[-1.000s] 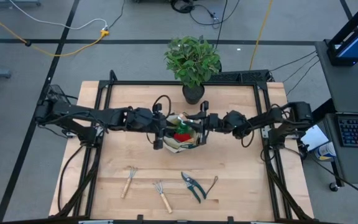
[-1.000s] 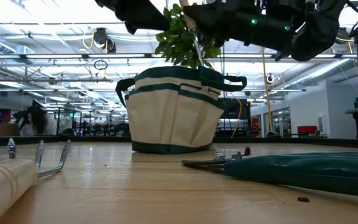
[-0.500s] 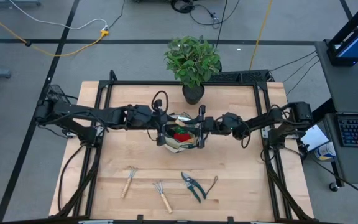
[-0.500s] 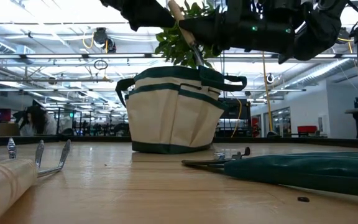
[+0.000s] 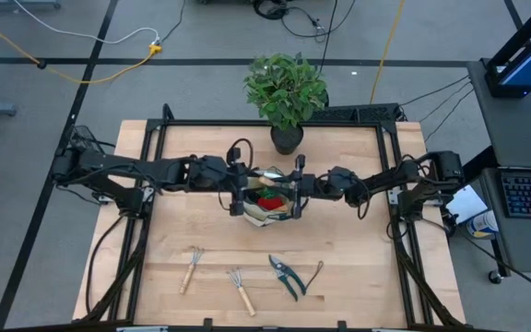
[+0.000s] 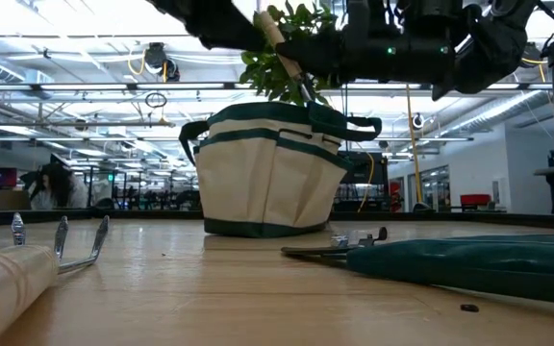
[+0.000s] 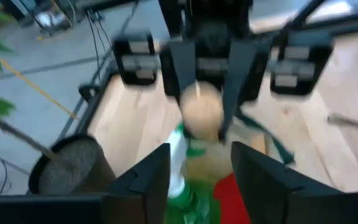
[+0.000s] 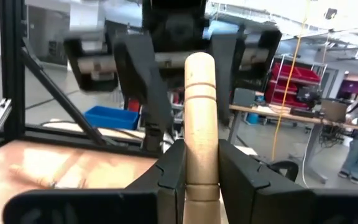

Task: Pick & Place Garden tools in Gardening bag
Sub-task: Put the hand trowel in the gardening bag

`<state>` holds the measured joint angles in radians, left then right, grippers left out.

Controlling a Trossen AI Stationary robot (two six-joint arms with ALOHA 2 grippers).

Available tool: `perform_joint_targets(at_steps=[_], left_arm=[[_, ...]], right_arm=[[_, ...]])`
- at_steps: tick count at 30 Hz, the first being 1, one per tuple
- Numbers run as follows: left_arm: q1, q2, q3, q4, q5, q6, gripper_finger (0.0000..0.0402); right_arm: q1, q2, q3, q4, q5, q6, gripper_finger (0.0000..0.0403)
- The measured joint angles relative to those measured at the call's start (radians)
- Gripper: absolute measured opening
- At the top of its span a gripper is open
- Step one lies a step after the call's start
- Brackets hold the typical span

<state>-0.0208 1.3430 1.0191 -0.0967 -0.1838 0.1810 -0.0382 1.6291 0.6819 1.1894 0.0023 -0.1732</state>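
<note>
Bag mid-table, some tools in, 4 still out.
Beige canvas gardening bag [image 5: 267,199] w/ green trim, upright, red glove [image 5: 270,200] showing inside; wood-handled tool [image 8: 201,134] tilted over its mouth. Near the front edge, in a row: fork [image 5: 192,268], rake [image 5: 241,290], dark-handled pruners [image 5: 287,276], small hooked tool [image 5: 313,274], all lying flat.

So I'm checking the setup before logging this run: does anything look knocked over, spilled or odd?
Nothing stands out. The gardening bag stands upright mid-table, the right gripper holds a wooden-handled tool over it, and the rake, fork and pruners lie flat near the front edge.
</note>
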Motion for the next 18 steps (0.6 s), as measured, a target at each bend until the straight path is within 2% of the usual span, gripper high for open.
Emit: perform_joint_targets(at_steps=[4,9,15,18], left_arm=[[0.000,0.000,0.000,0.073,0.034,0.006,0.0204],[-0.001,0.015,0.000,0.110,0.070,-0.015,0.0207],[0.005,0.046,0.000,0.117,0.021,-0.019,0.0165],[0.015,0.054,-0.002,0.140,0.041,-0.020,0.0141]], right_arm=[[-0.006,0.000,0.000,-0.037,-0.002,0.006,0.0059],[-0.006,0.000,0.000,-0.020,-0.003,0.001,0.0059],[-0.004,0.000,0.000,0.012,-0.006,0.001,0.0064],[-0.001,-0.001,0.000,0.021,-0.006,-0.003,0.0060]])
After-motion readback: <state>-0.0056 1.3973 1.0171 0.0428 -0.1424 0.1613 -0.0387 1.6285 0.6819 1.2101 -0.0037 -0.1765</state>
